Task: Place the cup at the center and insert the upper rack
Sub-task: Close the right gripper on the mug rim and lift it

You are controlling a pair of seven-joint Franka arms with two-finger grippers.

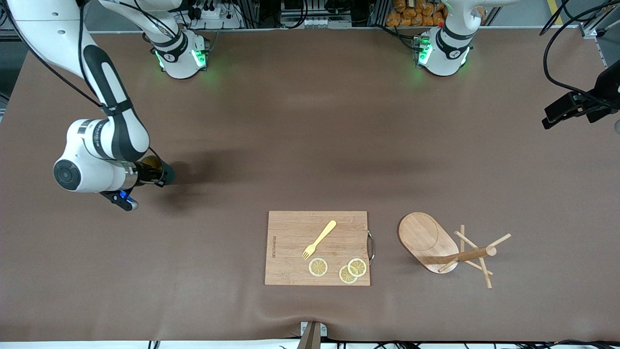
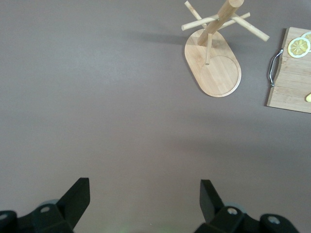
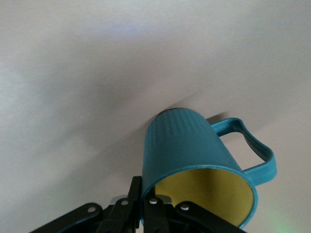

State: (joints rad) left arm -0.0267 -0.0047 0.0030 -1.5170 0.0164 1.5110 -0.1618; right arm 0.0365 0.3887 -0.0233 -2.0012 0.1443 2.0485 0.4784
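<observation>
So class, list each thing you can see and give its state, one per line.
Cup: gripped at its rim.
Right gripper: shut on the cup.
Left gripper: open, holding nothing, waiting.
Mug tree: standing upright on the table.
Fork: lying on the cutting board.

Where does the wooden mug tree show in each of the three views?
Front view: mug tree stands on the table beside the cutting board, toward the left arm's end.
Left wrist view: mug tree near the picture's top, over the open left tool.
Right wrist view: not in it.
Shared landmark: the board's metal handle.
</observation>
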